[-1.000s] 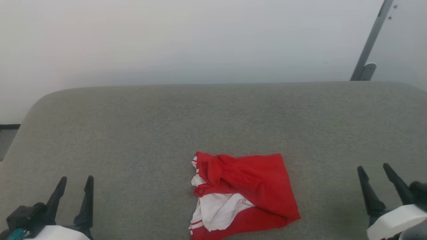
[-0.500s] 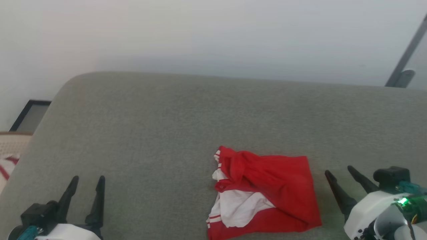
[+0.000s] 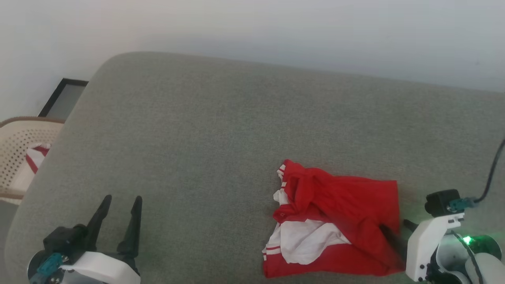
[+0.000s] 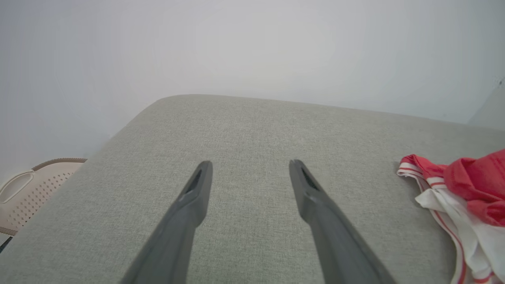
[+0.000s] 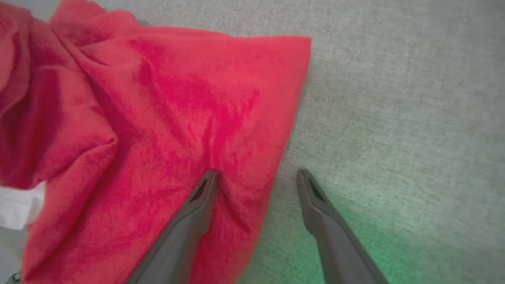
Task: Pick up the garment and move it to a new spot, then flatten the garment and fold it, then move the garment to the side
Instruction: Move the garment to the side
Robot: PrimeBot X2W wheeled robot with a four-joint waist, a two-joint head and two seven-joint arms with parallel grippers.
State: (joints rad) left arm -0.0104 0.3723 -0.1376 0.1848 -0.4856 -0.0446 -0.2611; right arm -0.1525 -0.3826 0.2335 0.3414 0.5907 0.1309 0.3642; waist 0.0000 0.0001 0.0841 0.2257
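The garment [image 3: 339, 221], a red T-shirt with white sleeves and striped trim, lies crumpled on the grey cushioned surface [image 3: 205, 134], right of middle. My right gripper [image 3: 396, 230] points down at its right edge, open. In the right wrist view one fingertip [image 5: 209, 177] presses on the red cloth [image 5: 165, 118] and the other rests on bare grey fabric, so my right gripper [image 5: 256, 173] straddles the hem. My left gripper [image 3: 121, 199] hovers open at the lower left, well apart from the garment [image 4: 465, 189]; nothing lies between the fingers of my left gripper [image 4: 249, 163].
A cream perforated basket [image 3: 15, 154] holding a striped cloth scrap [image 3: 35, 157] stands off the surface's left end; the basket [image 4: 27, 189] is also at the left wrist view's left edge. A dark-framed panel [image 3: 63, 98] leans by the wall. The surface's left corner is rounded.
The camera has turned, shifting the whole scene right and up. My right gripper tipped downward and came in onto the garment's right edge. The left gripper stays open and still.
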